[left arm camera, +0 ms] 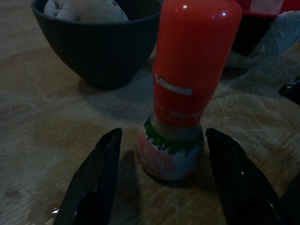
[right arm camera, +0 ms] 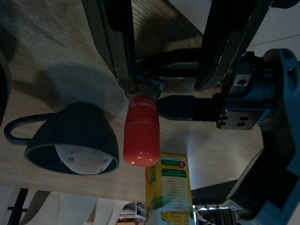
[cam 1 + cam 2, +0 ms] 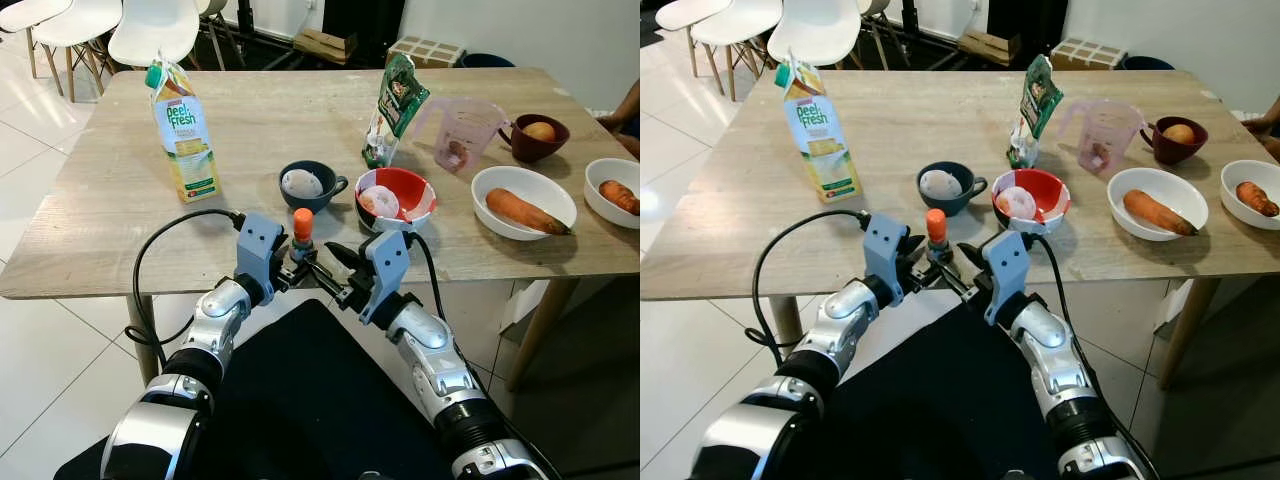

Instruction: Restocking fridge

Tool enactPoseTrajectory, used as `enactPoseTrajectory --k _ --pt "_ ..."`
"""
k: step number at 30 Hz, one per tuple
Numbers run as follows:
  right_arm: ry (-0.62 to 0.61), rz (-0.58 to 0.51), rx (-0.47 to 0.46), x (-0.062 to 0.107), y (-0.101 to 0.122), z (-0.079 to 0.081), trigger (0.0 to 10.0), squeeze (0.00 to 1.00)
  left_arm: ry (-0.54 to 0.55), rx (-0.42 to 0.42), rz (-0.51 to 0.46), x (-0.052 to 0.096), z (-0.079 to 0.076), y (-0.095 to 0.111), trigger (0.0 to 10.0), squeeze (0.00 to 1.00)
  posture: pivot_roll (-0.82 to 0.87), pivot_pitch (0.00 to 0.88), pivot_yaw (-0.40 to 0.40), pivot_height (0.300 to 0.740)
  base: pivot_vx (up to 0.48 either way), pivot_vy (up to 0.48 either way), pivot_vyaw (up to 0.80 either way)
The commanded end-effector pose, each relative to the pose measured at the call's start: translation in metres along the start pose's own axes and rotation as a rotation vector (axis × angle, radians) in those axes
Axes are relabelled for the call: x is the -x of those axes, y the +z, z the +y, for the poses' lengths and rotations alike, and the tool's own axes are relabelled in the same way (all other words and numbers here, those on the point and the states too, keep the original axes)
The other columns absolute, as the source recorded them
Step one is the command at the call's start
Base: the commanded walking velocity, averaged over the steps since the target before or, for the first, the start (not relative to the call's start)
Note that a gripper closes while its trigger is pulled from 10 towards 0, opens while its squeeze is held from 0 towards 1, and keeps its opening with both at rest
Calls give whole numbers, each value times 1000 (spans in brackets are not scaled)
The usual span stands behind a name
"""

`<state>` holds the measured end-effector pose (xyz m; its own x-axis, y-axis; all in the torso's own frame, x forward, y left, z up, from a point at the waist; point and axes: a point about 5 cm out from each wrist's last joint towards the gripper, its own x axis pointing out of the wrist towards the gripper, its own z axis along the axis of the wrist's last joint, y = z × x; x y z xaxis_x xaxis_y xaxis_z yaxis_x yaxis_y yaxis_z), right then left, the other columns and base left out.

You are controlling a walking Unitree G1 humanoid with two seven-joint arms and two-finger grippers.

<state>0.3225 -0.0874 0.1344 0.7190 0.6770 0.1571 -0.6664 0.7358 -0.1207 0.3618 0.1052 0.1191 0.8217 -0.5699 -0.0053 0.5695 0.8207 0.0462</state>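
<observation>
Straddling small bottle (image 1: 180, 98), left gripper (image 1: 164, 178) jaws apart.

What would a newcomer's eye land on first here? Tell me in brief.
The small orange-capped bottle stands upright at the table's near edge, with the left pincer open around its base and the right pincer close beside it. Behind it sit a dark cup and a red bowl; a tall juice carton stands far left.
</observation>
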Motion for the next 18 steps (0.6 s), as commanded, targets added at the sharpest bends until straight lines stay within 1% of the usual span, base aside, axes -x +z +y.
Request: enactPoseTrajectory --k 1,2,5,6,7,8,9,10,12,15,17,18 --pt "10 12 -1 1 -4 2 10000 0 -7 20 4 0 -5 -4 10000 0 -163 159 12 740 0 0 0" --pt "10 12 -1 1 -4 2 10000 0 -7 20 4 0 -5 -4 10000 0 -163 159 12 740 0 0 0" --pt "10 11 1 0 -4 1 10000 0 -18 24 -50 0 -6 7 10000 0 -166 155 16 740 0 0 0" --pt "10 11 1 0 -4 1 10000 0 -18 24 -50 0 -6 7 10000 0 -166 155 16 740 0 0 0" --pt "8 9 1 1 -3 1 10000 0 -37 37 -104 0 -9 17 10000 0 -167 151 16 740 0 0 0" --pt "8 9 1 1 -3 1 10000 0 -37 37 -104 0 -9 17 10000 0 -167 151 16 740 0 0 0" --pt "7 7 1 0 -3 1 10000 0 -56 62 -144 2 -11 26 10000 0 -166 150 17 740 0 0 0" --pt "8 6 0 0 -3 1 10000 0 -62 65 -153 4 -13 27 10000 0 -164 151 16 740 0 0 0" --pt "8 7 0 0 -3 2 10000 0 -68 64 -158 6 -14 28 10000 0 -162 150 16 740 0 0 0" --pt "10 6 1 -2 -3 3 10000 0 -114 57 -155 14 -23 27 10000 0 -159 151 14 740 0 0 0" --pt "11 6 2 -2 -3 4 10000 0 -118 57 -154 15 -23 27 10000 0 -159 151 14 740 0 0 0" --pt "3 7 4 -6 -3 3 10000 0 -115 72 -150 23 -26 22 10000 0 -155 152 12 740 0 0 0"
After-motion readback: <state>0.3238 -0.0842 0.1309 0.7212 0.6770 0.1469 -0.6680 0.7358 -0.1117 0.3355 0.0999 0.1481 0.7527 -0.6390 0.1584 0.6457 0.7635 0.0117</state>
